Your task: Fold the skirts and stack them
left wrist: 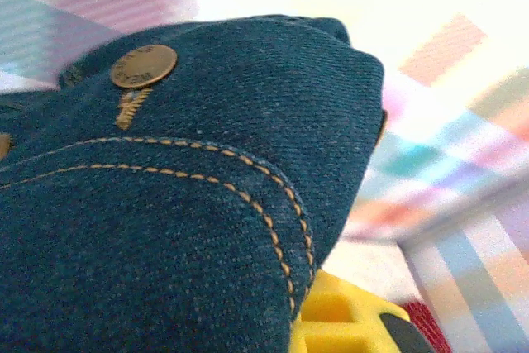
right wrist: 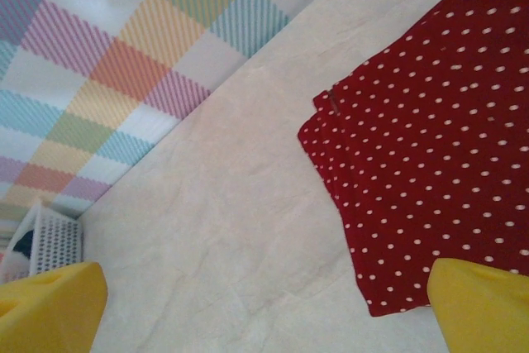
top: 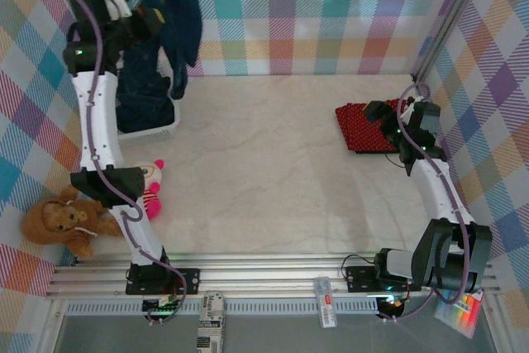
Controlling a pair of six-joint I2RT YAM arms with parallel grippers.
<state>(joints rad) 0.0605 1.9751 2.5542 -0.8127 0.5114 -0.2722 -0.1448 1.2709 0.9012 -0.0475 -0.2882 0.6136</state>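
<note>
**A:** Top view first. Where is the denim?

**B:** Upper left of the frame. The left gripper (top: 139, 11) is raised there, clamped tight on the denim skirt (top: 178, 26). The skirt hangs below it with its long axis running down the frame, above the basket (top: 157, 128).

**A:** And the bare table (top: 264, 163)?

**B:** To the right of the hanging skirt and lower in the frame. I judge the left arm has to carry the skirt that way to lay it flat. The red dotted skirt (top: 359, 130) lies folded at middle right, with the right gripper (top: 382, 113) at its right edge. That arm is well away from the denim.

**A:** Left wrist view?

**B:** Blue denim runs from the left edge past the centre, with orange stitching and a brass button (left wrist: 143, 66) at upper left. One yellow finger (left wrist: 347, 324) shows at the bottom edge, right against the cloth.

**A:** Right wrist view?

**B:** The yellow fingertips (right wrist: 50, 307) sit in the two bottom corners, spread as wide as they go, with nothing held between them. The dotted skirt fills the right half, its corner pointing down toward the right-hand fingertip. The basket shows far off at the left edge.
</note>
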